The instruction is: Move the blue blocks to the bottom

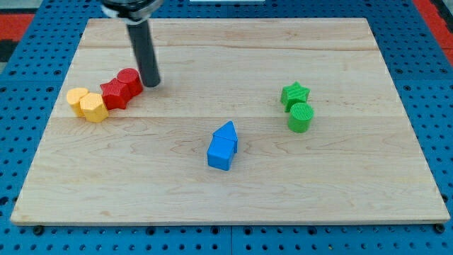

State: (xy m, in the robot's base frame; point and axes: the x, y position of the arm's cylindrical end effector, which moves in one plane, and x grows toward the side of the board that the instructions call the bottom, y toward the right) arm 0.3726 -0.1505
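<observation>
Two blue blocks touch each other near the board's middle, a little below centre: a blue house-shaped block [228, 134] above and a blue cube [221, 154] below it. My tip [151, 82] rests on the board at the upper left, just right of the red blocks and far up-left of the blue pair.
Two red blocks [121, 88] lie against two yellow blocks [87, 103] at the left. A green star [294, 93] and a green cylinder [300, 117] sit at the right. The wooden board [340, 184] lies on a blue perforated table.
</observation>
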